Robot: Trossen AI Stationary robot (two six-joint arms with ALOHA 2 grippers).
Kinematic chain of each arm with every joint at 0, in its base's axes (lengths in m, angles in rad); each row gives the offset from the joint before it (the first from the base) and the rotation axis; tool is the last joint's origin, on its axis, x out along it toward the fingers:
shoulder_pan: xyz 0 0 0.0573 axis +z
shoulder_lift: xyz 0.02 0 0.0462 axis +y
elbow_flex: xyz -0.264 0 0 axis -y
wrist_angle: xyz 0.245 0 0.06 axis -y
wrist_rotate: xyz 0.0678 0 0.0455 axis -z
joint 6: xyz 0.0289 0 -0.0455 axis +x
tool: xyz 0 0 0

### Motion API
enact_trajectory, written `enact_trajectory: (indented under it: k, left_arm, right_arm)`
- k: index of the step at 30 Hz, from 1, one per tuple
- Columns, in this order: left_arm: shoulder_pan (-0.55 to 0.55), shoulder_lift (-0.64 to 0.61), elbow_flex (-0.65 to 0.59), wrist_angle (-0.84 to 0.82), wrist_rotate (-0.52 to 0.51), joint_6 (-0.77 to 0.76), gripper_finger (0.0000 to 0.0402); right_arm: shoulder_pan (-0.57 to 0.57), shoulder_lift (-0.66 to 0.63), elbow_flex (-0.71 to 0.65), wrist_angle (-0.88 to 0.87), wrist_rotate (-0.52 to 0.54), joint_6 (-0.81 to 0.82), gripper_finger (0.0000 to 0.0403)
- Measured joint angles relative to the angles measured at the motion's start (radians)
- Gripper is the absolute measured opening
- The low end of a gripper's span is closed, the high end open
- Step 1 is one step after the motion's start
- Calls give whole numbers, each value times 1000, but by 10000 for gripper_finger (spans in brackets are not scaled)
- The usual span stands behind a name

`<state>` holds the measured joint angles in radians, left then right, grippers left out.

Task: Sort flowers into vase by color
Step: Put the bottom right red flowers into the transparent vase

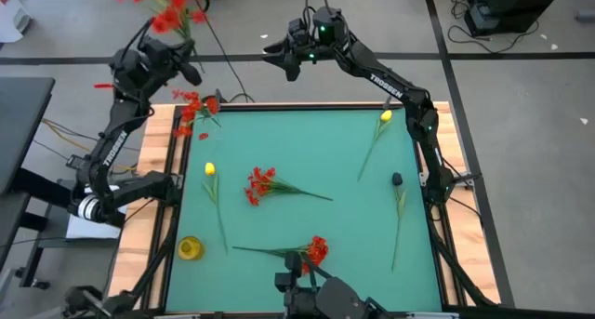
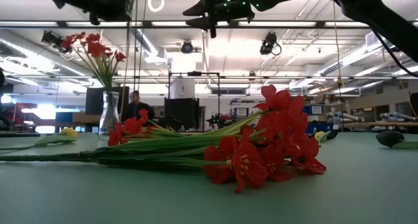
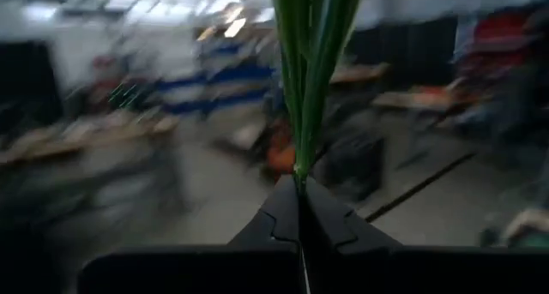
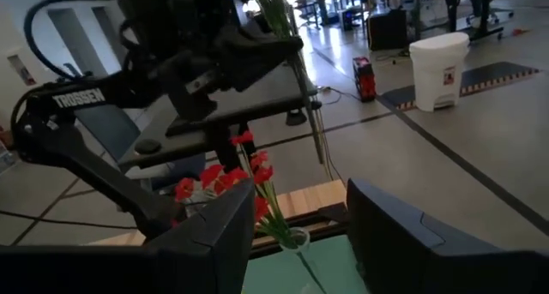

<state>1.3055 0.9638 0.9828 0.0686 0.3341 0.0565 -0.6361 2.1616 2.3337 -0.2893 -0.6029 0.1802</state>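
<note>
a: where's the left gripper (image 1: 186, 57)?

b: raised beyond the far left corner of the green mat (image 1: 307, 152), just past the glass vase (image 2: 109, 113). its fingers (image 3: 283, 217) are pinched together on the green stems of a red spray (image 1: 167, 5); the blossoms hang out past the mat's far edge.

a: and the vase?

b: it stands at that same far left corner and already holds red flowers (image 1: 195, 112).

a: the right gripper (image 1: 279, 54)?

b: also beyond the mat's far edge, about mid-width, level with the left one. its jaws stand about half open with nothing between them; its wrist camera looks past them at the left arm and the vase.

a: what lies on the mat?

b: a red bunch (image 1: 265, 184) near the middle, another red bunch (image 1: 311, 252) by the near edge, a yellow bud (image 1: 210, 170) toward the left side, a second yellow bud (image 1: 385, 117) near the far right corner, and a dark-tipped stem (image 1: 397, 181) along the right side. a small yellow cup (image 1: 190, 248) sits at the near left edge.
</note>
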Motion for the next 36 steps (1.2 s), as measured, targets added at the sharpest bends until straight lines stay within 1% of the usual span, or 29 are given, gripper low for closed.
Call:
enact_trajectory:
  k: [2,4,6,10,13,15,20,23,26,29,36]
  left_arm:
    - [17,4,-3,-57,-80,-18,0]
    - [38,6,-21,-70,-128,-63,0]
    - [50,3,-30,-93,-200,-85,0]
    - [33,4,-62,-154,-319,-93,0]
    - [9,3,-108,-136,-404,-94,0]
    - [2,3,-151,-125,-428,-98,0]
    - [-3,4,-225,14,-421,-168,0]
    - [-3,5,-238,79,-313,-223,0]
    - [-7,6,-238,63,-179,-201,0]
    - [-18,6,-238,4,-101,-173,0]
    - [-41,6,-239,-33,-81,-153,0]
  right_arm:
    - [0,0,0,-4,0,0,194]
    - [1,0,0,-5,-7,3,194]
    - [4,0,0,-7,-11,3,194]
    - [8,0,0,-18,-24,1,194]
    - [8,0,0,-17,-26,0,194]
    - [8,0,0,-18,-26,0,194]
    - [8,0,0,-20,-28,-1,194]
    - [8,0,0,-24,-33,-12,194]
    - [7,0,0,-22,-35,-24,194]
    - [6,0,0,-23,-41,-27,194]
    - [6,0,0,-23,-52,-44,194]
